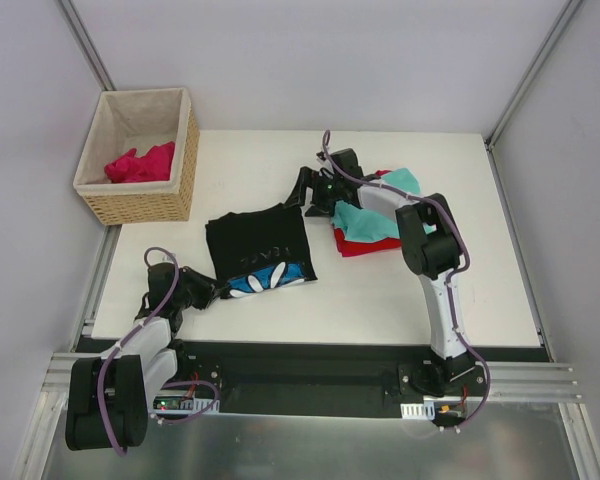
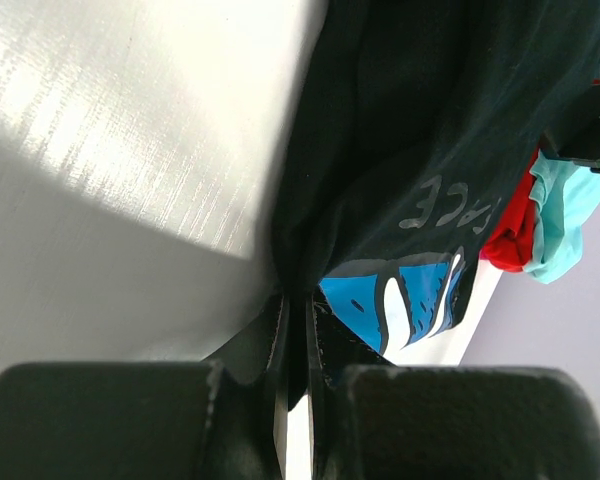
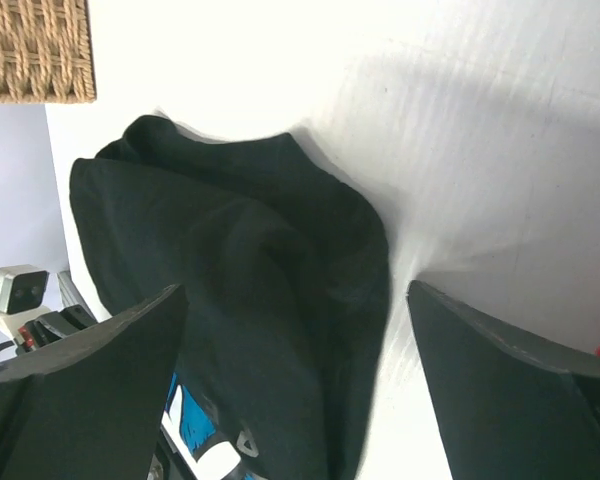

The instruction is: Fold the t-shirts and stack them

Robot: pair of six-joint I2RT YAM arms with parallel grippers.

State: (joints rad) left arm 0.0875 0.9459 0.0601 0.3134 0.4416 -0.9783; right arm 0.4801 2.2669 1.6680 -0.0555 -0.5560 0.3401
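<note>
Edge of the black shirt [image 2: 380,150] is sitting pinched in my clenched left gripper [image 2: 295,310]; my right gripper [image 3: 292,295] is hovering, spread wide, over its rumpled corner.

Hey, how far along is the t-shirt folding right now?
Done: the teal t-shirt lies on the red t-shirt at the right, roughly stacked. In hand: the left gripper is shut on a near corner of the black t-shirt; the right gripper hangs open at its far edge. Left: finish folding the black one, and the pink t-shirt lies crumpled in the basket.
</note>
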